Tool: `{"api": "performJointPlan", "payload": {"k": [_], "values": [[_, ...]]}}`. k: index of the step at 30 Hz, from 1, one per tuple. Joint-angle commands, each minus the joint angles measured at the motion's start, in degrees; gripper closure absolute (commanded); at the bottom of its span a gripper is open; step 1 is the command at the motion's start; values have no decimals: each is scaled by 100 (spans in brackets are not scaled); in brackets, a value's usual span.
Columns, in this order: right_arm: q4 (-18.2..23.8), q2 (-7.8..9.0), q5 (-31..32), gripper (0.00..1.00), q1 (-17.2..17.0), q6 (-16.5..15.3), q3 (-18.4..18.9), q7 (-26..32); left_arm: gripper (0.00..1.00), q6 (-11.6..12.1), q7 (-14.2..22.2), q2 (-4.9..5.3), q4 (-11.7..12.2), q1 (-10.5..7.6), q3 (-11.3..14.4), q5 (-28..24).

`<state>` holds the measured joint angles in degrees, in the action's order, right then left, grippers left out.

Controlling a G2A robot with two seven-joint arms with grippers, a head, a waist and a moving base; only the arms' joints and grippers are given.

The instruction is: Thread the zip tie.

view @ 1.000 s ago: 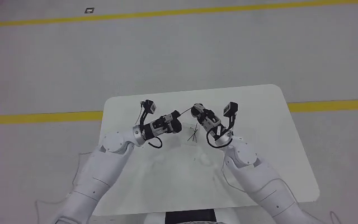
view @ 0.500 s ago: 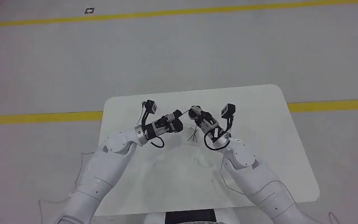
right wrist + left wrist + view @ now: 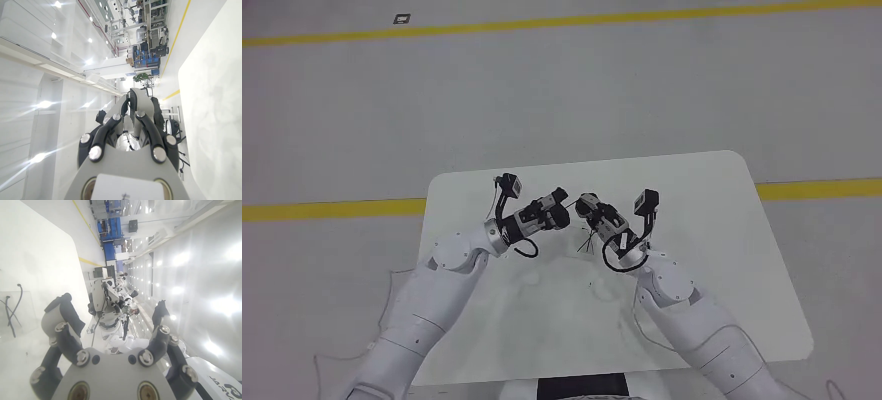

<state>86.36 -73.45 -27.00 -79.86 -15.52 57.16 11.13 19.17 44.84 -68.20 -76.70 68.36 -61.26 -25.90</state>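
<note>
My left arm (image 3: pixel 447 262) comes in from the near left, bent at the elbow, with the forearm slanting toward the middle of the bench (image 3: pixel 712 200). My right arm (image 3: pixel 672 285) mirrors it from the near right. Both wrists angle inward, so my left claw (image 3: pixel 559 198) and my right claw (image 3: pixel 585 206) face each other tip to tip, near but apart. My left claw is spread wide, its two dark fingers (image 3: pixel 63 313) standing well apart. My right claw has its fingers (image 3: pixel 140 108) pressed close together. Both claws point roughly level along the bench rather than down at it.
</note>
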Motion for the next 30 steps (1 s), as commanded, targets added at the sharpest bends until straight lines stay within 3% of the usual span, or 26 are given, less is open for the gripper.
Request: {"api": "performJointPlan", "payload": {"k": [1,6,13,21,26,30], "values": [[16,-6,12,100,-4,17,29,-21,0,-20,-28,6,-32,25,2,-2],[18,-28,-8,100,-3,26,94,-55,0,-127,189,40,-58,32,13,72],[24,-28,18,100,-10,41,98,-71,0,-135,167,43,-62,31,11,100],[144,-40,664,100,-77,175,139,-395,1,-195,-13,58,-192,77,44,174],[210,-48,989,100,-116,245,168,-530,31,-215,-77,69,-192,77,35,162],[253,-51,1235,100,-159,362,187,-586,32,-214,-121,74,-187,68,40,142]]}}
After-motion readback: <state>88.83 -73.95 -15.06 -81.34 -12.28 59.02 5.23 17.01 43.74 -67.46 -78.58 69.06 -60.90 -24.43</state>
